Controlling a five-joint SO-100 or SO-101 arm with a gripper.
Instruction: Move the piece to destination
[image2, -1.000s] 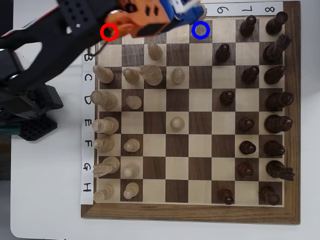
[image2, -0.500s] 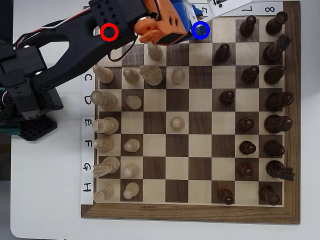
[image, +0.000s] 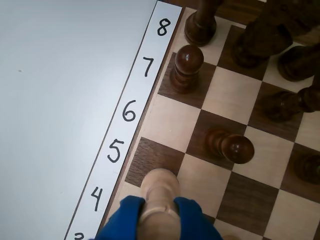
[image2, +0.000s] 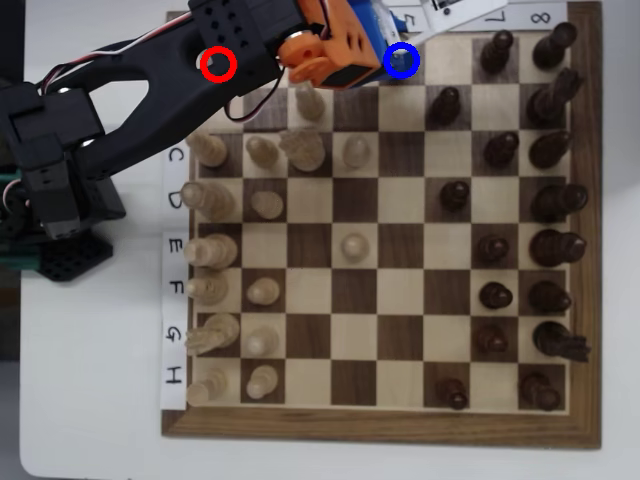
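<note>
You are in the carry-and-place step: in the wrist view the gripper (image: 159, 220) has its blue-covered fingers (image: 122, 220) closed around the piece (image: 159, 192), with the pale flat-topped rook rising between them and its top leaning over the board's edge row. It sits above the boundary between the light square beside the label 4 and the dark square beside the label 5 (image: 155, 160), so it looks near the target but not yet centred on it; whether its base touches the board you cannot tell, though it shows beyond the fingertips. In the overhead view the arm (image2: 150, 90) reaches across the top-left corner of the chessboard (image2: 380, 430), and the orange gripper body (image2: 330, 55) covers the piece entirely, ending just beside the blue ring (image2: 401, 60) that marks the destination. The red ring (image2: 218, 64) lies on the arm, well back from the gripper. Your next move probably calls for a short shift toward the blue-ringed dark square, then a straight descent. The nearest dark pawn (image: 230, 145) stands a square away diagonally, so keep the fingers clear of it when you release.
</note>
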